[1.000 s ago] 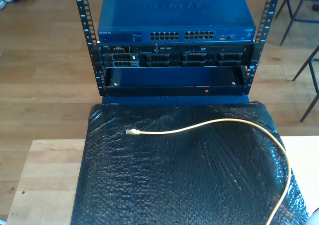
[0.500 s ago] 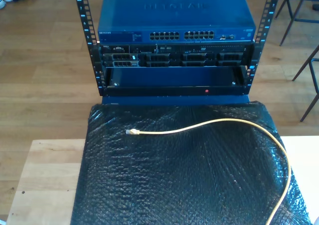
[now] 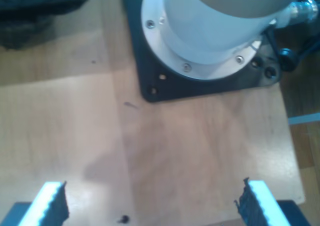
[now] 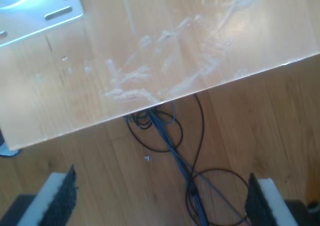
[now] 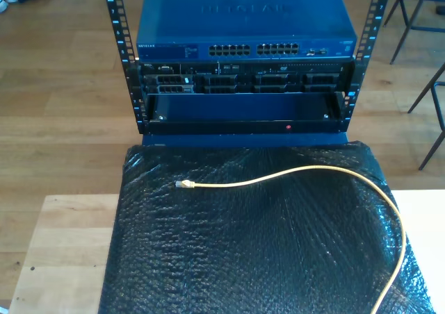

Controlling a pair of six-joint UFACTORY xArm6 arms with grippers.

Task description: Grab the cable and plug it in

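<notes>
Where the exterior view looks down on the scene, you see the yellow cable (image 5: 306, 169) lying loose on a black bubble-wrap sheet (image 5: 243, 251) that covers the table (image 5: 59, 251). Its small plug (image 5: 183, 184) rests toward the exterior view's left, and the cord arcs across to the exterior view's right, then curves down to the lower edge of that view. Beyond the sheet stands a rack (image 5: 118, 43) holding a blue network switch (image 5: 243, 22) with a row of ports (image 5: 254, 49) along its front; darker units (image 5: 243, 81) sit beneath it. The plug lies well apart from those ports. Chair legs (image 5: 424, 85) stand on the wood floor at the exterior view's right.

In the first wrist view, your first hand (image 3: 150, 206) is spread wide with nothing between its fingers (image 3: 52, 206). It hangs above a bare wooden surface (image 3: 190, 151), near a white arm base (image 3: 210, 21) bolted on a black plate (image 3: 160, 86).

In the second wrist view, your second hand (image 4: 162, 198) is likewise wide apart and holds nothing. Below it you see a pale table edge (image 4: 175, 51), a metal bracket (image 4: 40, 11), and dark and blue wires (image 4: 175, 151) tangled on the wood floor (image 4: 280, 121).
</notes>
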